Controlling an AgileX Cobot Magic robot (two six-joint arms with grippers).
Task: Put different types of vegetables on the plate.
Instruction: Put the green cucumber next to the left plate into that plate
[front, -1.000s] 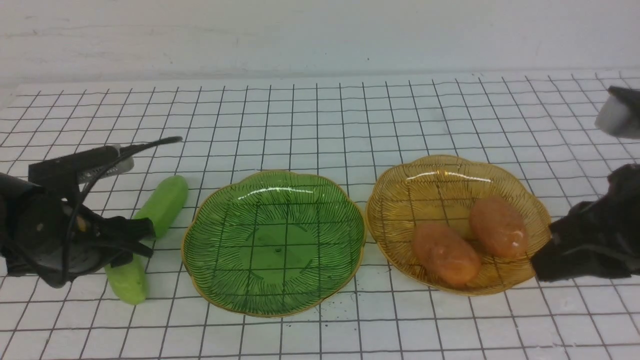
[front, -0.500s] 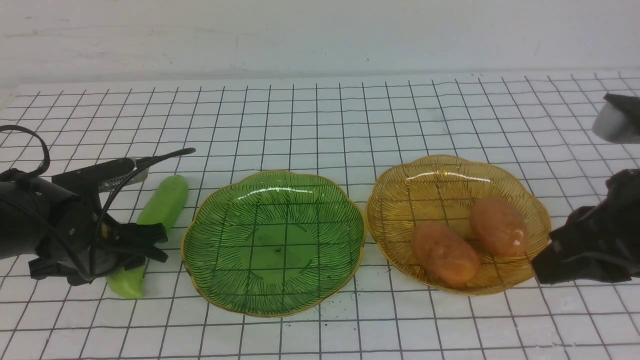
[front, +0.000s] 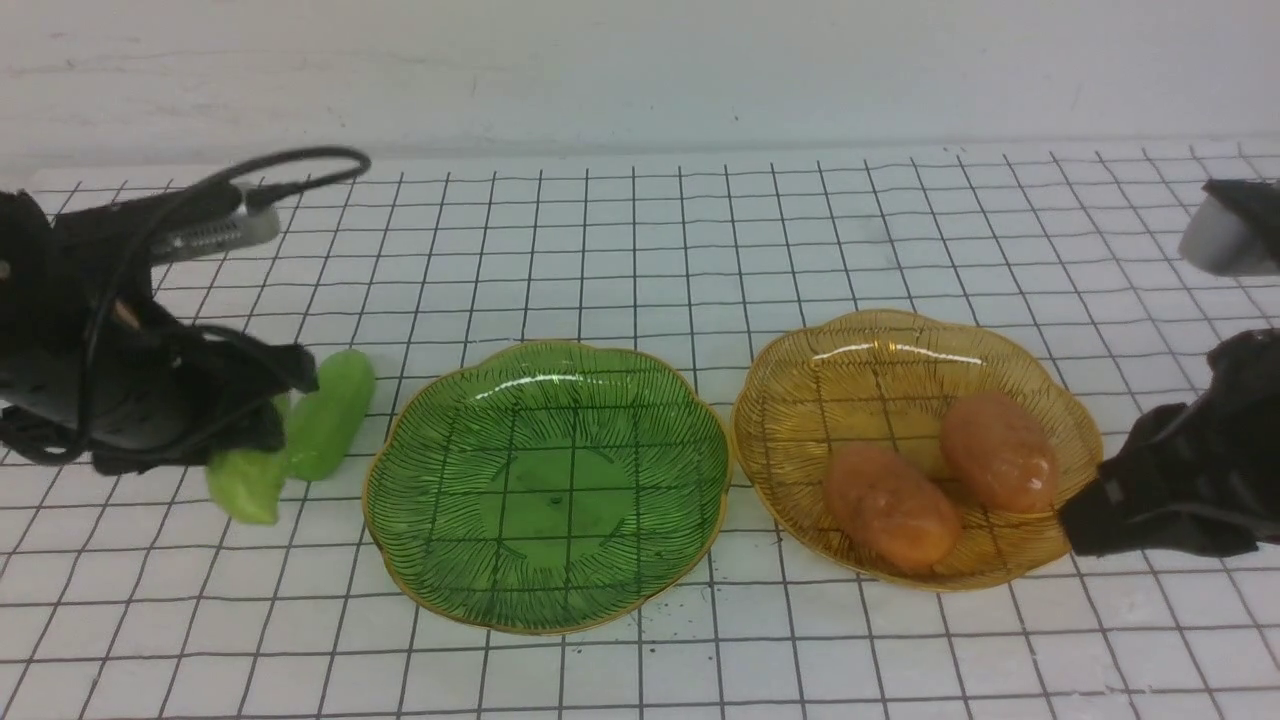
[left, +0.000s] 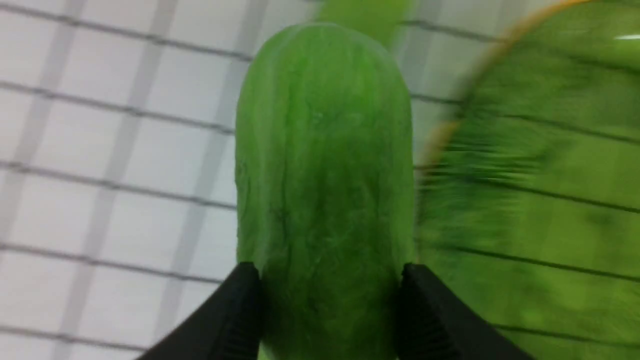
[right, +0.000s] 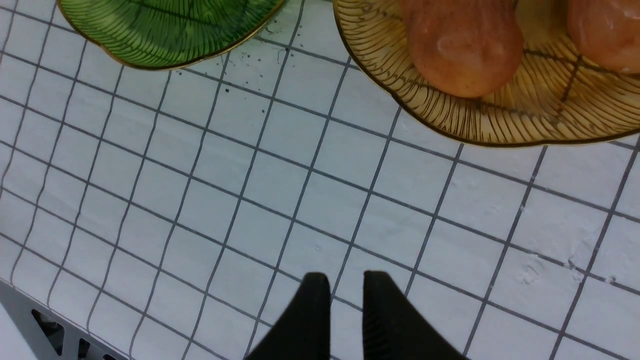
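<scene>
A gridded table (front: 640, 250) is spread beneath everything. On it the green plate (front: 547, 487) is seen bare, with the amber plate (front: 880, 350) set just beside it at three o'clock. At nine o'clock of the green plate, the left gripper (left: 327, 280) is clamped on a cucumber piece (left: 322, 165) near one end. At four o'clock of the amber plate, the right gripper (right: 346, 285) is all but closed on nothing (only a sliver of gap shows between its fingers). A near potato lump (front: 890, 520) and a far potato lump (front: 997, 452) are lodged side by side in the amber plate. A second cucumber piece (front: 330, 425) lies on the table just beside the held one. Carrying the first cucumber to the green plate is judged to be the step in hand. Next, travel toward three o'clock is called for, high enough for the raised rim to be cleared, then lowering and release.
</scene>
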